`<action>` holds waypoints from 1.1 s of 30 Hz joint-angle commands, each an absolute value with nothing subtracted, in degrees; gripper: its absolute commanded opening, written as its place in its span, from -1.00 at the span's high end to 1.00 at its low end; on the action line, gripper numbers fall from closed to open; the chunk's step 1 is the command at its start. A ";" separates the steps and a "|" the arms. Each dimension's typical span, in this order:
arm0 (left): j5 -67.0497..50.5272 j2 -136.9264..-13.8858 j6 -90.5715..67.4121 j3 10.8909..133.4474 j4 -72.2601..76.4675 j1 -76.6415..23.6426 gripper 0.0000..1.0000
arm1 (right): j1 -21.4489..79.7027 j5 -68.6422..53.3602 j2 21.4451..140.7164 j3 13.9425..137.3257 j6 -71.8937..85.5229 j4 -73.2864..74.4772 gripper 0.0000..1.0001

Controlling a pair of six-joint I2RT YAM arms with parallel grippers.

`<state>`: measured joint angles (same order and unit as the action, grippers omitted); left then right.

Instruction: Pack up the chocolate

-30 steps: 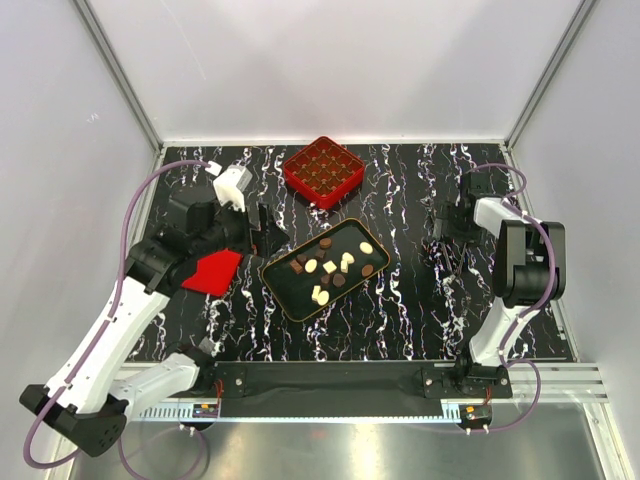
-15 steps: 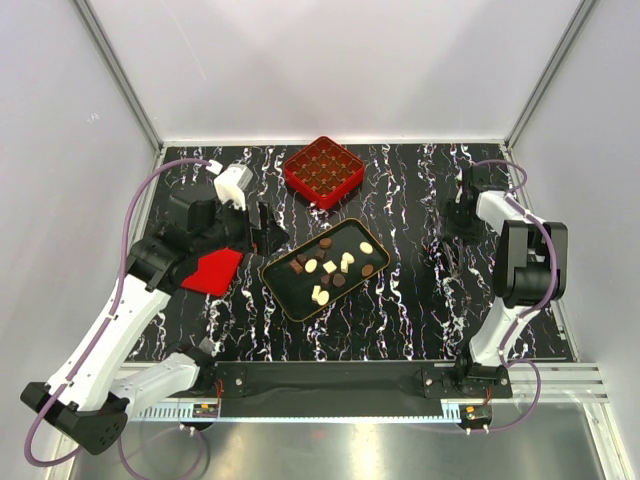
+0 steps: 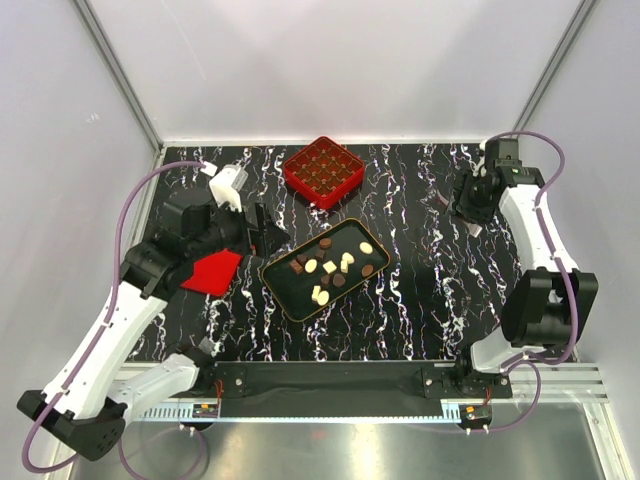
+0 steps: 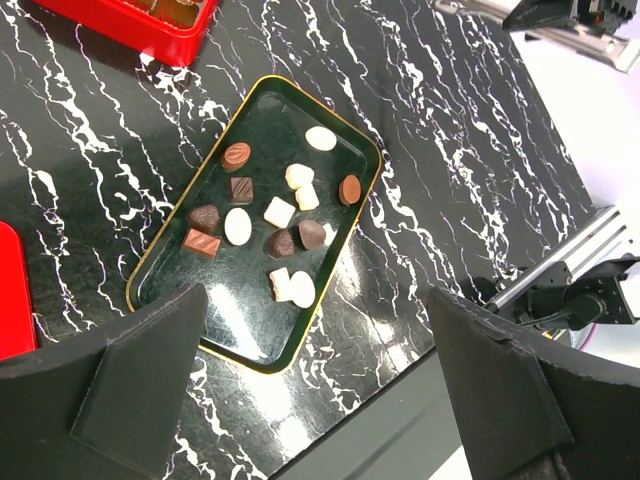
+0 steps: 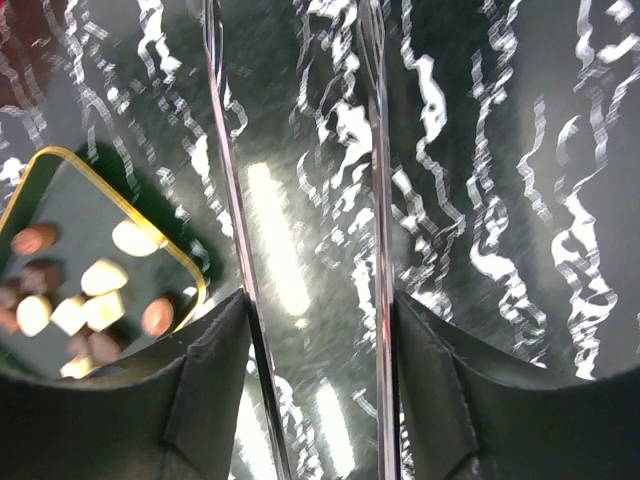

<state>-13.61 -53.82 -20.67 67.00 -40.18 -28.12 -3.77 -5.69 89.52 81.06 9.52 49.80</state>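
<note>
About a dozen small chocolates (image 3: 331, 265), dark brown and cream-white, lie loose in the black gold-rimmed tray (image 3: 289, 286) at the table's middle. They also show in the left wrist view (image 4: 270, 215) and at the left of the right wrist view (image 5: 100, 277). My left gripper (image 3: 263, 229) hovers left of the tray, wide open and empty (image 4: 320, 390). My right gripper (image 3: 470, 203) is at the far right, well away from the tray. It is partly closed on thin metal tongs (image 5: 376, 200), whose two arms run out between its fingers (image 5: 315, 300) over bare table.
A red square gridded box (image 3: 322, 172) stands at the back, beyond the tray, and shows in the left wrist view (image 4: 150, 20). A flat red lid (image 3: 212, 270) lies under the left arm. The table's near edge and rail run along the front.
My right arm has swung up and toward the far right, carrying the tongs away from the table surface. My left gripper has stayed about where it was.
</note>
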 commanded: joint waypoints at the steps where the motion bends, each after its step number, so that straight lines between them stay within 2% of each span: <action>1: -14.15 -52.12 -21.44 66.97 -37.71 -27.95 -0.98 | -3.87 -10.27 86.75 82.88 12.39 53.09 -0.23; 6: -11.09 -51.15 -20.66 67.06 -39.72 -27.95 -0.98 | -0.45 -16.69 81.67 81.30 14.24 52.39 -0.04; 10: -7.21 -50.01 -18.72 67.85 -41.83 -27.86 -0.98 | 11.04 -16.61 76.83 79.28 17.04 51.86 -0.04; 16: -5.89 -48.78 -18.63 67.94 -42.36 -27.86 -0.98 | 20.38 -18.37 72.07 75.15 19.95 48.43 -0.04; 29: -4.66 -49.30 -19.25 68.03 -42.28 -27.86 -0.98 | 36.20 -9.41 74.53 68.47 23.73 46.75 -0.04; 33: -4.66 -49.48 -19.25 67.77 -42.36 -27.86 -0.98 | 39.28 -2.48 74.88 68.64 26.10 49.22 -0.06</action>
